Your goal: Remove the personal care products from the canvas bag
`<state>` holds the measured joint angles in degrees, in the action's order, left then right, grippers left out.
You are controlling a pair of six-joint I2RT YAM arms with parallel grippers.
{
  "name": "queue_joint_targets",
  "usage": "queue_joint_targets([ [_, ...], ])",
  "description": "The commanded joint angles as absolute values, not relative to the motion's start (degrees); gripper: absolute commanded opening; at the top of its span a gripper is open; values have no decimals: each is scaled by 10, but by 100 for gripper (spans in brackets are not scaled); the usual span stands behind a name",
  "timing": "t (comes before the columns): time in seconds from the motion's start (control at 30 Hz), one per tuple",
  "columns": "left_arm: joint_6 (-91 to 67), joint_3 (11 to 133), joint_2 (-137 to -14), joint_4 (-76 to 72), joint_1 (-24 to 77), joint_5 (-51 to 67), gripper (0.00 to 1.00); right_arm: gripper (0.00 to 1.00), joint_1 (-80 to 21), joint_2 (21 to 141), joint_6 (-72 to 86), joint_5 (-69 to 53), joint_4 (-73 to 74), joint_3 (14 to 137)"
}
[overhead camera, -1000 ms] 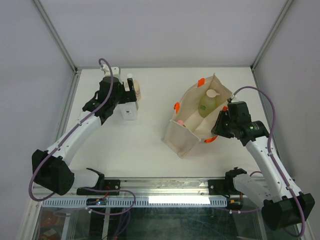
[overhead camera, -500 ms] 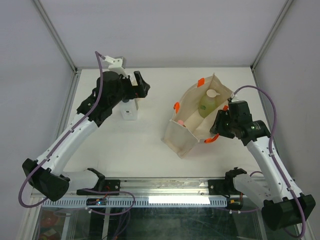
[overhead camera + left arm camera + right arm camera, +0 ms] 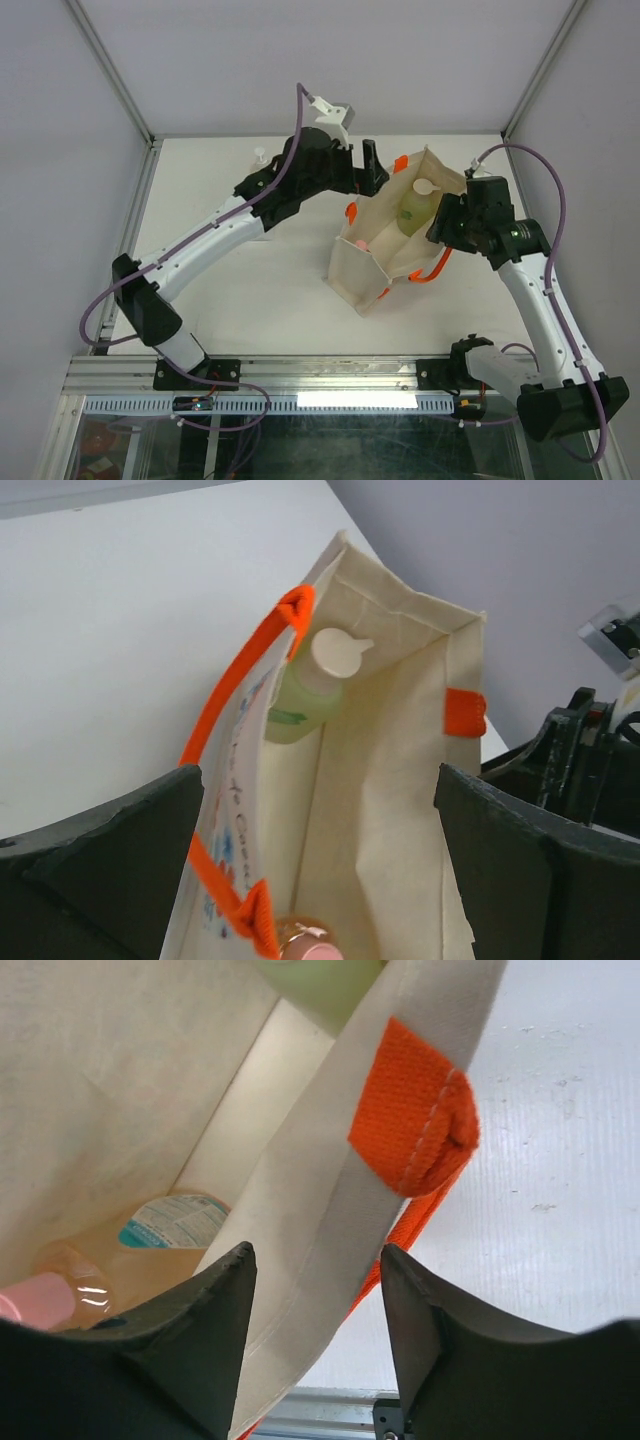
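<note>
Hovering spread wide above the canvas bag (image 3: pixel 365 270) with the left gripper (image 3: pixel 315 780).
Closing on its right wall with the right gripper (image 3: pixel 318 1260); green bottle (image 3: pixel 300 695) inside, below the left.

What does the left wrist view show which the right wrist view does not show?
Only left wrist: the white cap of the green bottle, the handle arching along the bag rim, and the open left gripper.
Only right wrist: a teal label on the amber bottle lying at the bottom.
Both: the bag, the green bottle, a pink cap.
</note>
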<state>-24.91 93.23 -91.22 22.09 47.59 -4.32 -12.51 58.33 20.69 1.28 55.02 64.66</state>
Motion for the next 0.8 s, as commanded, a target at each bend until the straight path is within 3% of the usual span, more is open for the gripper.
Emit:
queue_joint_targets([
  [0.0,-239,1010,-956,194,513,-24,99,52,-108,579,187,35,527,665],
  [0.27,-203,1144,-1083,223,570,-53,93,39,-90,577,179,16,491,615],
  [0.37,-198,1188,-1135,246,578,-78,91,12,-79,591,199,-23,502,621],
  [0.4,-196,1202,-1151,251,579,-86,90,7,-77,594,205,-41,510,626],
  [0.77,-198,1282,-1259,270,579,-152,75,0,-76,559,223,-45,549,630],
])
